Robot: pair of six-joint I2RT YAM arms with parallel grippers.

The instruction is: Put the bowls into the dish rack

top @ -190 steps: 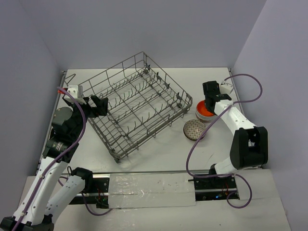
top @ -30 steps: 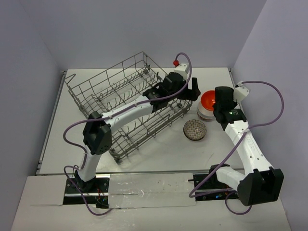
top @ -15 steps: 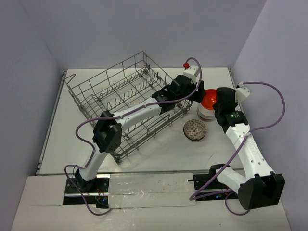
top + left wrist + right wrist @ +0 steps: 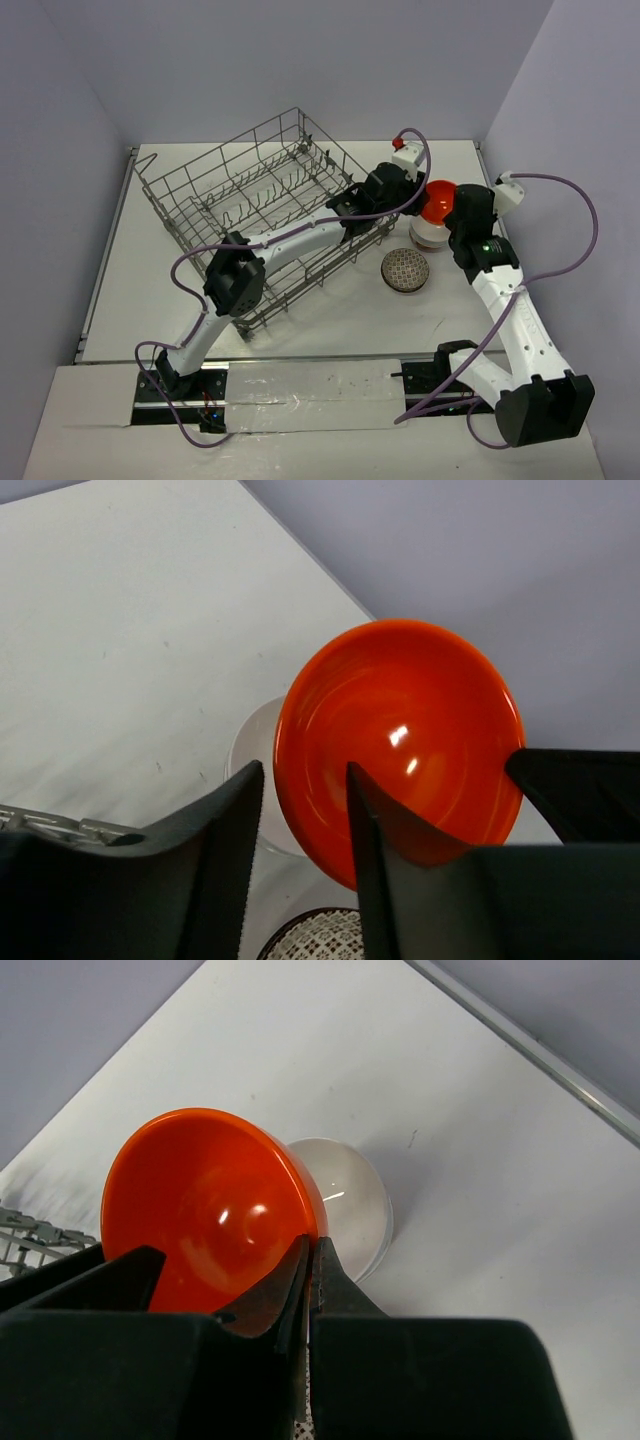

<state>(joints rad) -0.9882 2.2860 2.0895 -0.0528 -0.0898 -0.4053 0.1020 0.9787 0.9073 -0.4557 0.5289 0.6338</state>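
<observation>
The orange-red bowl hangs tilted above the white bowl, at the right of the dish rack. My right gripper is shut on the orange-red bowl's near rim. My left gripper reaches over the rack's right corner. Its jaws straddle the opposite rim of the orange-red bowl, one finger inside and one outside, with a thin gap still showing. The patterned bowl sits on the table in front of the white one. The white bowl shows beneath the lifted one.
The rack lies turned diagonally across the left and middle of the table. The left arm spans its front right side. The right wall stands to the right of the bowls. A rack edge shows at the left of the right wrist view.
The left arm has stretched further right, up to the orange-red bowl, and its jaws have narrowed around the rim. The right gripper has closed on the bowl and lifted it.
</observation>
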